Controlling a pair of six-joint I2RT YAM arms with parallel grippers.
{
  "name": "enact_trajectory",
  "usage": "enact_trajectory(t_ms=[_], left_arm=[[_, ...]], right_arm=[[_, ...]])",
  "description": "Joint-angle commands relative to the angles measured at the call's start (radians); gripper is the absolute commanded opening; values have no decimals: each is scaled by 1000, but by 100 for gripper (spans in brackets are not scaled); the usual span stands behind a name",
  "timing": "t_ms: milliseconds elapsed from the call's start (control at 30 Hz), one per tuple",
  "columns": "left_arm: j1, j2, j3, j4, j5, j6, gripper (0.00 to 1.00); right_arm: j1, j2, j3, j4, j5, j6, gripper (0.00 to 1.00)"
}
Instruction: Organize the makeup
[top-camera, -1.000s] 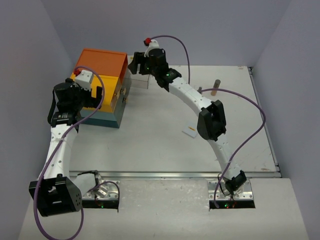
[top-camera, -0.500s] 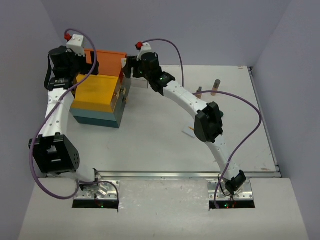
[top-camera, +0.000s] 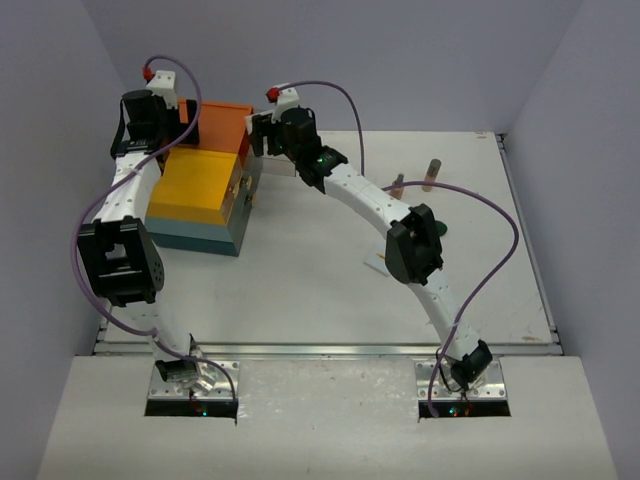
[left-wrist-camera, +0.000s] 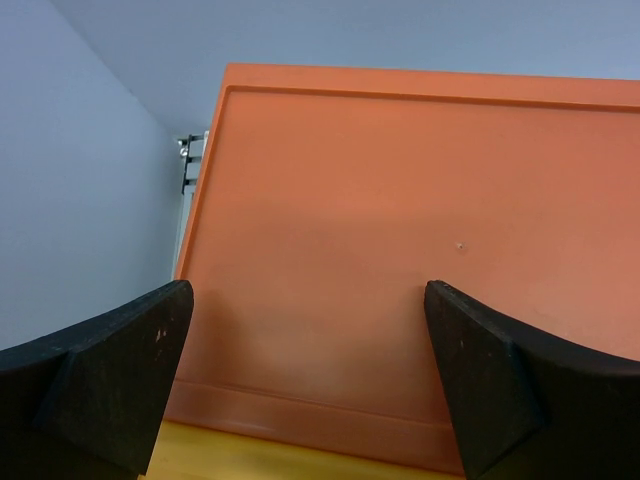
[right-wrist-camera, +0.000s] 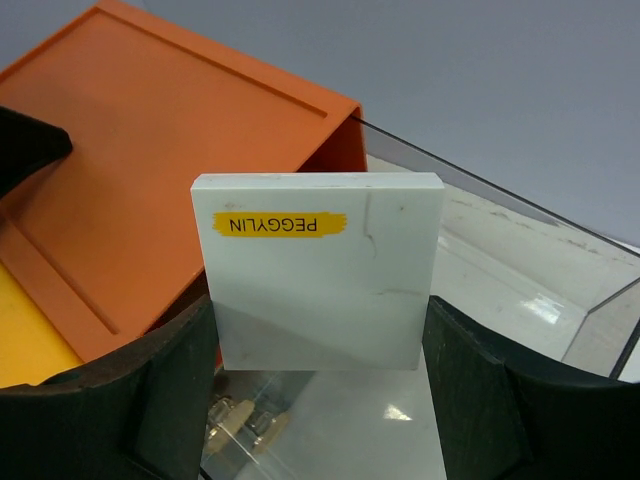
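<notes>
The left arm (top-camera: 125, 215) rises along the left side of the drawer box (top-camera: 200, 185) and bends over its far left corner; the left fingers (left-wrist-camera: 110, 370) are spread wide above the orange top of the box, with nothing between them. The right arm (top-camera: 400, 225) makes a long arc over the counter (top-camera: 300, 290) to the far right corner of the box; the right fingers (right-wrist-camera: 150, 400) pinch a white square packet (right-wrist-camera: 320, 270) by its two side edges. The packet stands on edge, just beside the orange top and above a clear drawer (right-wrist-camera: 560, 290); its broad face looks at the wrist camera and its yellow label strip runs side to side, upside down in that view. A tan bottle (top-camera: 432, 172) stands upright, well to the right of the box.
</notes>
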Motion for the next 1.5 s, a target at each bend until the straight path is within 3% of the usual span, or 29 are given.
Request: enact_trajectory(t_ms=[0, 200, 500, 1100, 1267, 1467], left_arm=[[-9, -12, -29, 30, -39, 13, 100], [-9, -8, -63, 42, -50, 25, 100], [-9, -21, -87, 55, -58, 54, 100], [-9, -23, -112, 69, -58, 76, 100], [-9, -17, -116, 67, -67, 75, 100], [-9, -18, -117, 68, -78, 69, 100]], right_arm=[[-1, -18, 34, 51, 64, -111, 45], [0, -36, -6, 67, 105, -77, 51], [2, -40, -25, 80, 97, -65, 78], [5, -79, -22, 59, 42, -47, 76], [18, -256, -41, -104, -49, -113, 77], [19, -720, -452, -342, -84, -117, 82]])
